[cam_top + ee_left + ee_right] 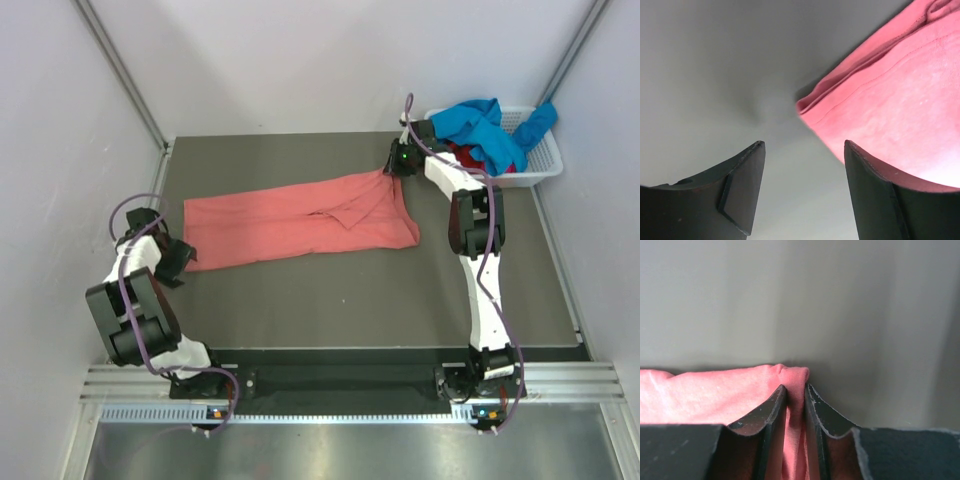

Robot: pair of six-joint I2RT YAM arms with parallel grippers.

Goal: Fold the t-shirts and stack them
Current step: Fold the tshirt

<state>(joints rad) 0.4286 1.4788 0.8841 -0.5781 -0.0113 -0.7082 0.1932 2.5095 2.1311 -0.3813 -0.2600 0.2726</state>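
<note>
A salmon-pink t-shirt [300, 222] lies spread lengthwise across the dark mat, folded into a long strip. My right gripper [392, 168] is at its far right corner, shut on a bunched fold of the pink cloth [796, 385], which fills the gap between the fingers. My left gripper [183, 255] sits at the shirt's left end, open, with bare mat between its fingers; the pink hem [880, 100] lies just beyond the right finger [865, 175]. A bright blue t-shirt [485, 130] and a dark red one [470, 158] are piled in the basket.
A white slotted basket [535, 165] stands at the back right corner of the mat. Pale walls close in the left, back and right sides. A metal rail with the arm bases runs along the near edge [340, 385].
</note>
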